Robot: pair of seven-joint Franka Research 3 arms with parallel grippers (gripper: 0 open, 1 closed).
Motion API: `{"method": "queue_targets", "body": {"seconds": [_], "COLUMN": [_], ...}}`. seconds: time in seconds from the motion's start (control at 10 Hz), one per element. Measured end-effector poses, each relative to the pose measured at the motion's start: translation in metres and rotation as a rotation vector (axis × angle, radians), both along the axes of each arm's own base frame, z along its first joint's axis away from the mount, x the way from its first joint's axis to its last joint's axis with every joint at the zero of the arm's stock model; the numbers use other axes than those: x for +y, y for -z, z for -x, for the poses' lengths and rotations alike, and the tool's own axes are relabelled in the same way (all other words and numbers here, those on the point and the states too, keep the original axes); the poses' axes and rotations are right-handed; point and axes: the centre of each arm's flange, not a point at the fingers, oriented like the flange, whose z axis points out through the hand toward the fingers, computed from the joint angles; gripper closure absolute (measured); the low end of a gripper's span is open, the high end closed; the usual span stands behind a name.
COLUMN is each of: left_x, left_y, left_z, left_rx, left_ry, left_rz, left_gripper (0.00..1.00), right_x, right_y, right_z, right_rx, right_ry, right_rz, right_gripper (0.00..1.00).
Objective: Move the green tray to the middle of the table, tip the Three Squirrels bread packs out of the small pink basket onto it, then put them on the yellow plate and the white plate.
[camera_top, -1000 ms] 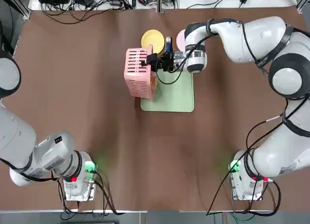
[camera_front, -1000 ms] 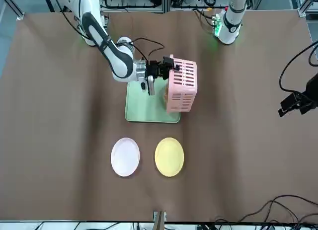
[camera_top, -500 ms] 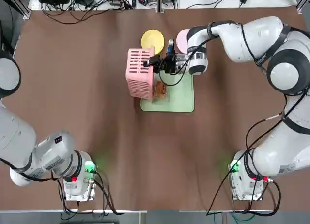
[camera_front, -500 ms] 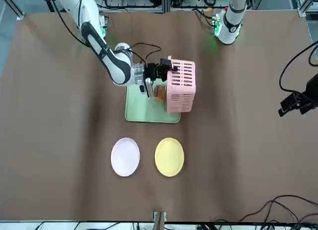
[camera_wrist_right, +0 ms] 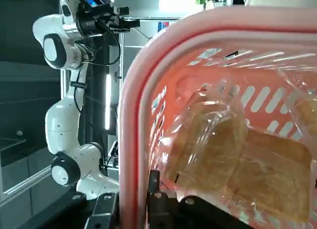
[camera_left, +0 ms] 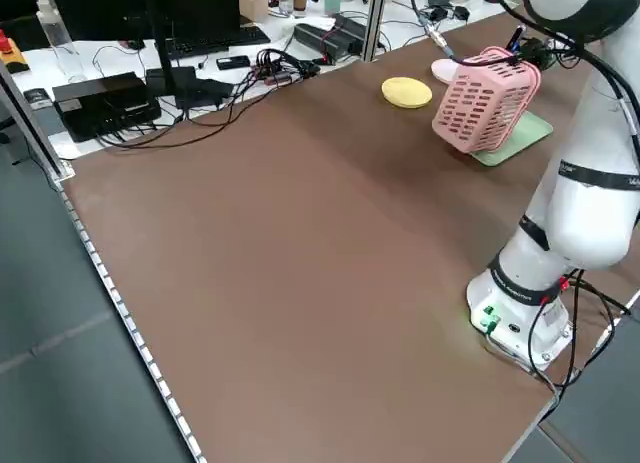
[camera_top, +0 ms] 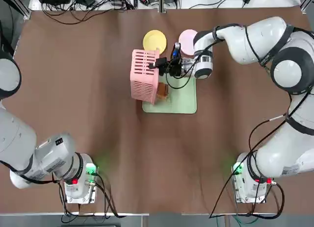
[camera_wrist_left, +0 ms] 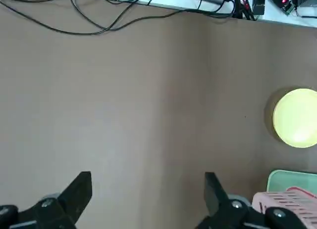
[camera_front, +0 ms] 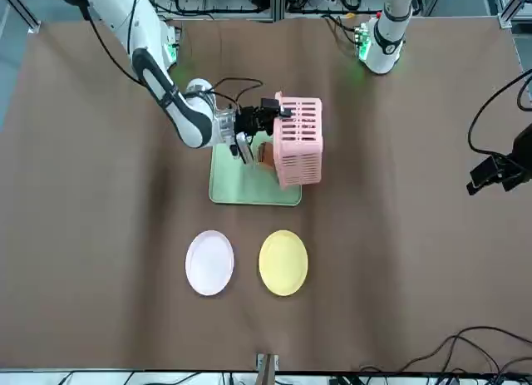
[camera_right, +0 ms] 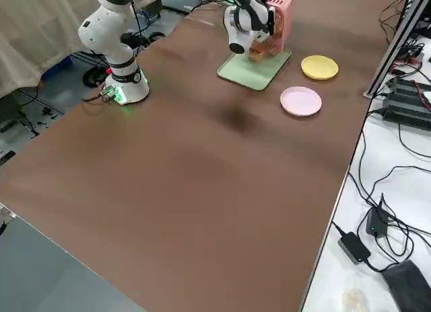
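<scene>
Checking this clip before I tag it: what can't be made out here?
- How many bread packs there are: right wrist view cuts them off; the tipped pink basket hides them from overhead.
- Right gripper fingertips: masked by the basket's rim.
- Green tray far edge: under the arm.
- Left gripper: only its fingers show.

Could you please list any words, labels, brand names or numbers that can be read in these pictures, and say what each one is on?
None can be read.
Bread packs: clear wrappers, with no print that can be made out, even in the right wrist view.
Small pink basket, green tray, yellow plate, white plate: plain, no markings show.
Devices beyond the table's far edge: any labels are too small to read.
</scene>
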Motion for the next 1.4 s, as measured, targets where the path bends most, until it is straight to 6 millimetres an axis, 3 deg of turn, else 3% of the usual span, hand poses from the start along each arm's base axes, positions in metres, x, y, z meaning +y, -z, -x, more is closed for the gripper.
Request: {"method": "queue_targets", "body": {"seconds": [0.3,0.7,0.9,1.4], "left_x": [0.000,-0.004,-0.005,-0.010], "left_y": [0.019,-0.003,-0.003,-0.018], "left_z": [-0.004,0.011,0.016,0.024], "left_rx": [0.036,0.046,0.078,0.059], "left_ry": [-0.008,-0.002,0.000,0.003], "left_rz": [0.012,-0.014,-0.020,-0.034], "left_gripper": [0.00,0.00,0.00,0.00], "right_x": [-0.026,-0.058,-0.080,-0.101], "right_y": [0.012,0.024,0.032,0.042], "right_z": [-0.003,-0.011,-0.015,-0.013], "right_rx": [0.029,0.010,-0.014,-0.031], "right_ry": [0.011,-0.011,-0.025,-0.027], "right_rz": [-0.064,-0.078,-0.078,-0.086], "right_gripper": [0.93,0.93,0.93,0.93]}}
